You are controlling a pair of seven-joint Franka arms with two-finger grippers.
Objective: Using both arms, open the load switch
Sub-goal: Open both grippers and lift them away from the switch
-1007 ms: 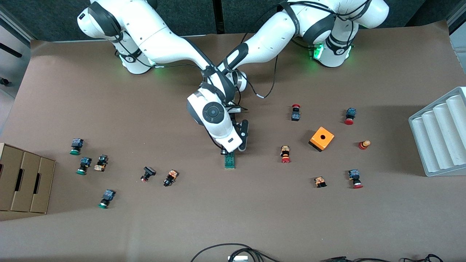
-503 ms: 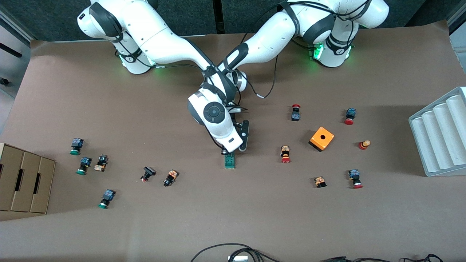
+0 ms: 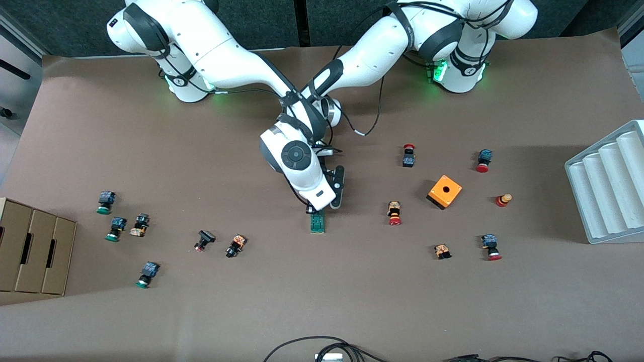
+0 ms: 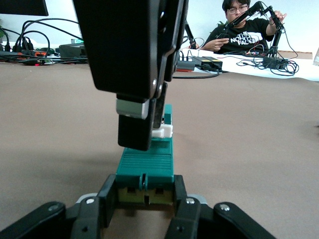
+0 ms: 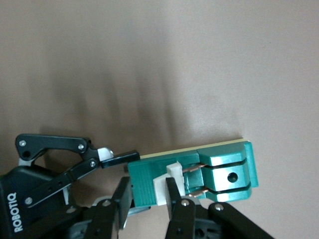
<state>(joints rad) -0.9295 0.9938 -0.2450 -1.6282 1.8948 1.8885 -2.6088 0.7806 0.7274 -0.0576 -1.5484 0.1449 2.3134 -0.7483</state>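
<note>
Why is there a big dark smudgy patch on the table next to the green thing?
In the right wrist view that soft patch is shadow falling on the brown table beside the load switch; the front view shows more shadow near the orange box and green glow at the arm bases.

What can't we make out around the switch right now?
- Front view: the right arm's wrist hides both end effectors and the switch's lever end.
- Left wrist view: the right end effector, over the lever, covers most of it; the left end effector, shut on the switch's end, is cut off by the picture's edge.
- Right wrist view: its own end effector covers part of the lever.
- Front view: the buttons' markings are too small.
</note>
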